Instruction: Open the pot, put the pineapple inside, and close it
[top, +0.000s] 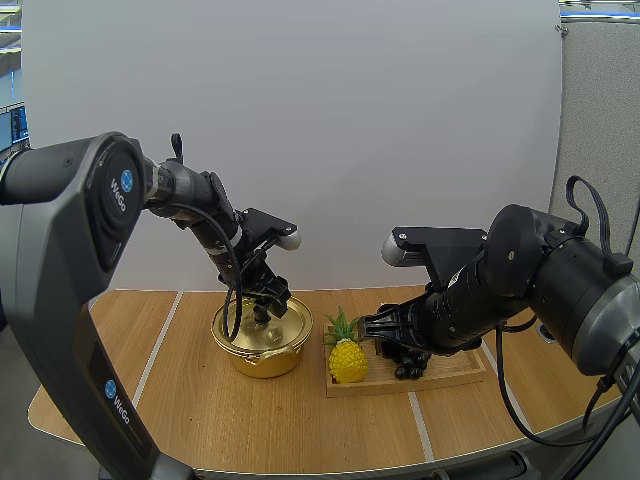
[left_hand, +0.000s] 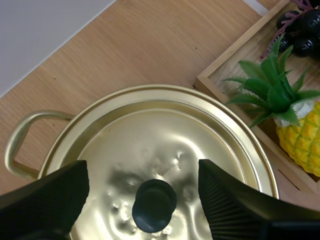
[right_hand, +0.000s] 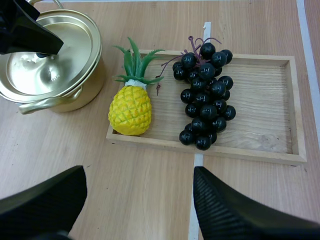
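My left pincer hangs right over the pot. Its two fingers are far apart, one on each side of the round black knob. They do not look like they touch the knob yet, and the pincer holds nothing. I think it is there to grab the knob and lift the shiny gold metal lid. The lid sits flat on the gold metal pot, so the pot is shut.

My right pincer is wide open too, with nothing in it. It hangs above the wooden counter, off to the side of the pot and near the tray. I think it waits there to pick up the pineapple once the lid is off.

The small yellow pineapple with green leaves lies just beside the pot. It rests on the end of the flat wooden tray closest to the pot. A bunch of dark grapes lies on the tray too, farther from the pot.
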